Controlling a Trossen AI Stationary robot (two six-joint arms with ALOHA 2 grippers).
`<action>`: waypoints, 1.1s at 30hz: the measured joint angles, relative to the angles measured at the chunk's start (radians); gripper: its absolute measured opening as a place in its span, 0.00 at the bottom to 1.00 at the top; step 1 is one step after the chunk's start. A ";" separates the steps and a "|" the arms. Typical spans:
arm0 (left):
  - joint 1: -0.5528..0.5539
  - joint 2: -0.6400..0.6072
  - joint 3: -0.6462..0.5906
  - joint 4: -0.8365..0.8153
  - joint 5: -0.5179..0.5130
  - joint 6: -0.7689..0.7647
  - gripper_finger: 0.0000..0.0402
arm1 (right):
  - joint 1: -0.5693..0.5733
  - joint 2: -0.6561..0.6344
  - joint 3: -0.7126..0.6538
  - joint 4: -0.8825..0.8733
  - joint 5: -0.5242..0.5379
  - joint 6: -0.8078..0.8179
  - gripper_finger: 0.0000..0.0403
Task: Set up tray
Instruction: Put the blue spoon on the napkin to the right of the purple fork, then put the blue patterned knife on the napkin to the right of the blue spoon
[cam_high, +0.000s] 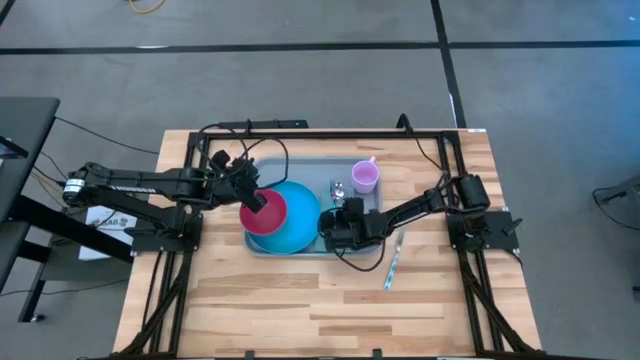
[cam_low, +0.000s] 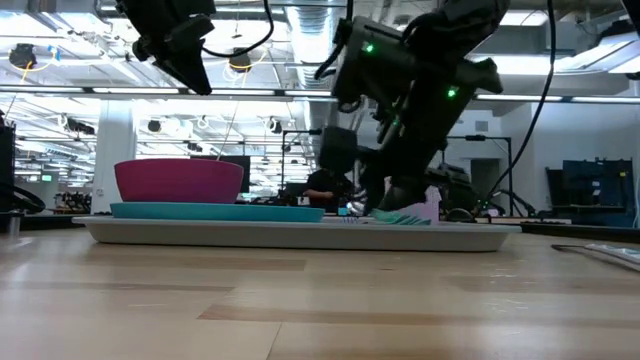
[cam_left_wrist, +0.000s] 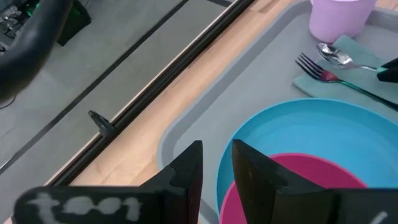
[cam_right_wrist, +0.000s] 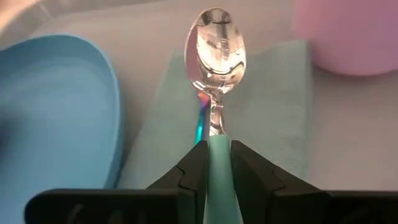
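The grey-blue tray (cam_high: 300, 165) lies mid-table. On it sits a round blue plate (cam_high: 305, 228) carrying a magenta bowl (cam_high: 265, 215). A lilac cup (cam_high: 365, 177) stands in the tray's far right corner. A pale-teal napkin (cam_right_wrist: 273, 106) lies on the tray with a fork (cam_left_wrist: 311, 65) and a spoon (cam_right_wrist: 217, 37) on it. My left gripper (cam_left_wrist: 216, 163) hovers above the bowl's far-left rim, open by a narrow gap, with nothing between the fingers. My right gripper (cam_right_wrist: 217, 152) is low over the tray to the right of the plate, shut on the spoon. My right gripper pinches the spoon's teal handle (cam_right_wrist: 217, 163) between its two fingers, which lie along the spoon. The shiny spoon bowl (cam_right_wrist: 217, 37) points away from the fingers toward the tray's far side, over the napkin beside the cup. Whether it rests on the napkin I cannot tell.
A teal-handled utensil (cam_high: 392, 262) lies on the bare wood to the right of the tray's near right corner. Black frame rails (cam_high: 300, 132) run along the table's far edge and sides. Open wood lies between the tray and the near edge.
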 joint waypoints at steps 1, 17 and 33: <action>0.000 0.000 0.000 0.000 0.000 0.000 0.19 | -0.002 0.007 0.003 0.010 -0.003 0.007 0.15; 0.000 0.000 0.000 0.000 -0.003 0.021 0.19 | -0.005 -0.002 0.001 -0.005 -0.074 -0.118 0.25; 0.000 0.000 0.000 -0.009 0.019 0.007 0.19 | 0.192 -0.281 0.044 -0.425 0.007 0.032 0.28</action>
